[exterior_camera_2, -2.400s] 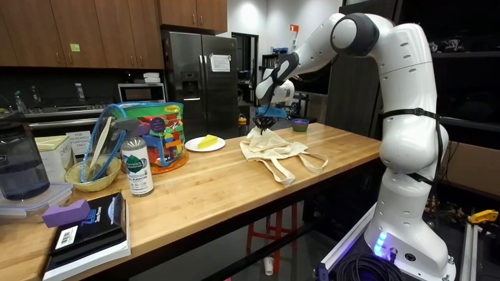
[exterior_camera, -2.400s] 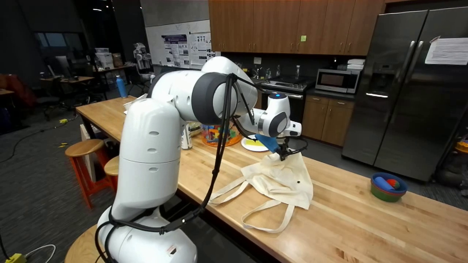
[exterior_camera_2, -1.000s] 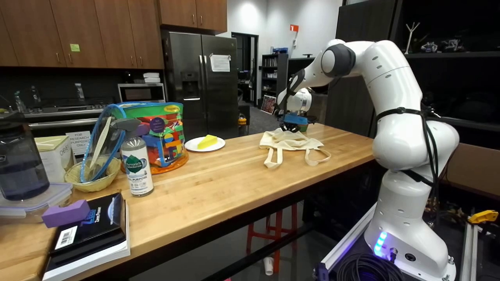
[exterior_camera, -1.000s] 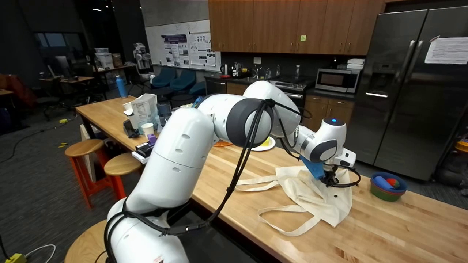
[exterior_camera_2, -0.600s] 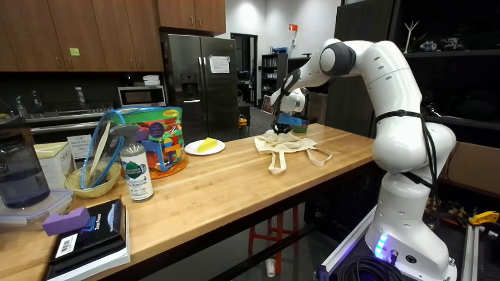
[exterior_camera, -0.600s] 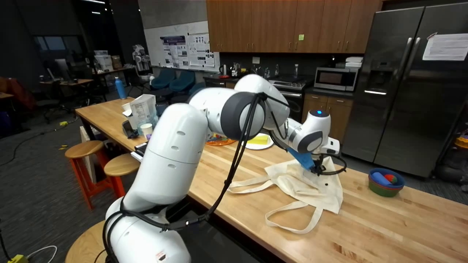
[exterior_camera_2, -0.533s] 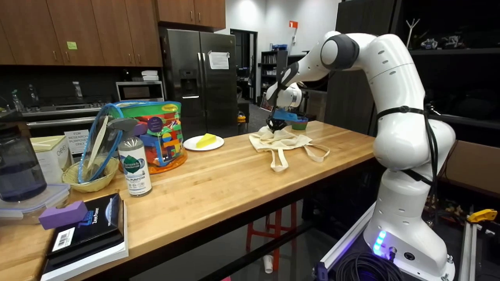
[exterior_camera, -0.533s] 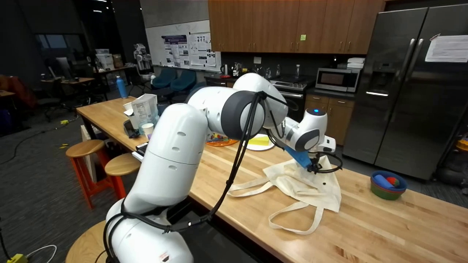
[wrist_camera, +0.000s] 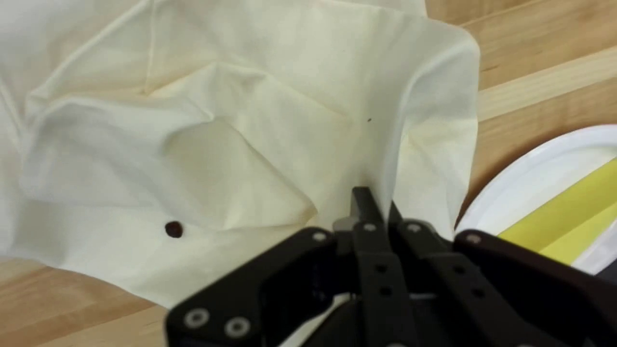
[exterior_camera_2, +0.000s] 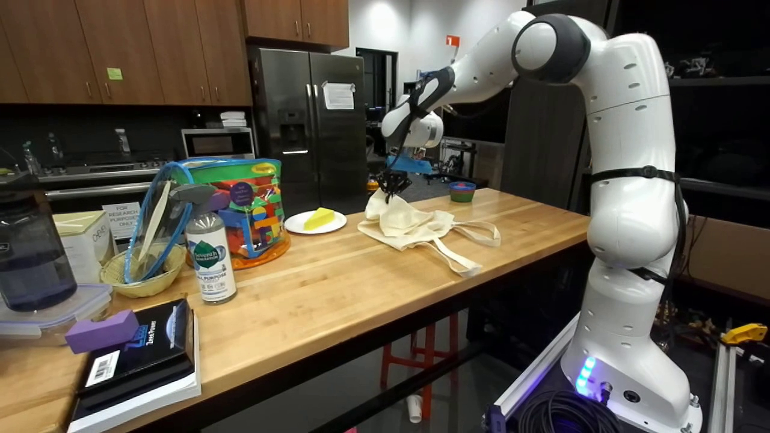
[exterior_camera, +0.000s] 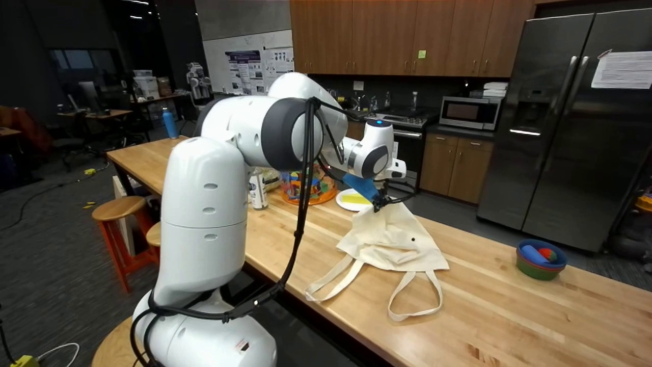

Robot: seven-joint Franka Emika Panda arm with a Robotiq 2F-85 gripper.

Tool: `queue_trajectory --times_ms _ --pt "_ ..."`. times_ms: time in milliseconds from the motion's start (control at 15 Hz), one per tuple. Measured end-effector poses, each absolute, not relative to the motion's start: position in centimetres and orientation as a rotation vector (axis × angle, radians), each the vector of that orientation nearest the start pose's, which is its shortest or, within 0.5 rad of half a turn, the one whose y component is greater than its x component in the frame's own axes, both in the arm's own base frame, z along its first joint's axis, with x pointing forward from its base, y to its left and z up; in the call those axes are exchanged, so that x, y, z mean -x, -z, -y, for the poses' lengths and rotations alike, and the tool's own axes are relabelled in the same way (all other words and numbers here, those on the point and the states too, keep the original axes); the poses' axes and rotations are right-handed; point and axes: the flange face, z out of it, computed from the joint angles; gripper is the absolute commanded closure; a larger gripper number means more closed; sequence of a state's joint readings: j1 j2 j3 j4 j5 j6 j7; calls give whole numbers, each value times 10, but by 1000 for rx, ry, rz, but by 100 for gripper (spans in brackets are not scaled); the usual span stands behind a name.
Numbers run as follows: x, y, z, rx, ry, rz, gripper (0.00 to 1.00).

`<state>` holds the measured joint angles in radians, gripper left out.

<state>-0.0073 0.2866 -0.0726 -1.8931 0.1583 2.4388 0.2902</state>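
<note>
Wrist view: the cream cloth bag (wrist_camera: 270, 144) fills much of the scene, crumpled, with a dark round spot (wrist_camera: 174, 229) on its fabric. The pincer (wrist_camera: 378, 200) is clenched on it, a narrow fold (wrist_camera: 397, 140) of cloth caught between the fingertips. In both exterior views one end of the bag rises to a peak at that grip, while the rest lies wrinkled on the wooden counter (exterior_camera_2: 289, 313). Its two handles (exterior_camera: 400, 289) sprawl in loose loops toward the counter's edge on the arm's side.

A blue piece (exterior_camera_2: 412, 164) sits just above the pincer, and the white arm (exterior_camera_2: 625, 132) arches over from its base beside the counter.

Near the bag, a white plate (wrist_camera: 544, 159) carries a yellow wedge (wrist_camera: 573, 207). On the bag's opposite side, well apart from it, stand stacked bowls (exterior_camera: 540, 275); the blue top one holds a blue object (exterior_camera: 533, 255) and a red, strawberry-like one (exterior_camera: 548, 255).

Past the plate, in an exterior view, a clear case of colourful blocks (exterior_camera_2: 258, 210) stands with a spray bottle (exterior_camera_2: 212, 258) in front and a wicker basket (exterior_camera_2: 141, 284) alongside. Closer to the camera, a purple block (exterior_camera_2: 102, 332) rests on a black box (exterior_camera_2: 153, 349).

Beyond the counter are a microwave (exterior_camera: 468, 113), wooden cabinets (exterior_camera: 387, 35) and a dark refrigerator (exterior_camera: 550, 163) with a paper (exterior_camera: 624, 70) on its door.
</note>
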Motion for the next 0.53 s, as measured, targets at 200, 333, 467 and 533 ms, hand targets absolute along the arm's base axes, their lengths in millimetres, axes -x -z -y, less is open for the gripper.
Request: queue_trajectory --times_ms 200,333,467,533 --pt "-628 -395 8 2950 341 -577 99" --pt "-619 -400 -18 2985 319 -484 99" --pt "-610 -401 -47 3022 304 -379 99" --pt "-605 -402 -61 3044 302 -325 99"
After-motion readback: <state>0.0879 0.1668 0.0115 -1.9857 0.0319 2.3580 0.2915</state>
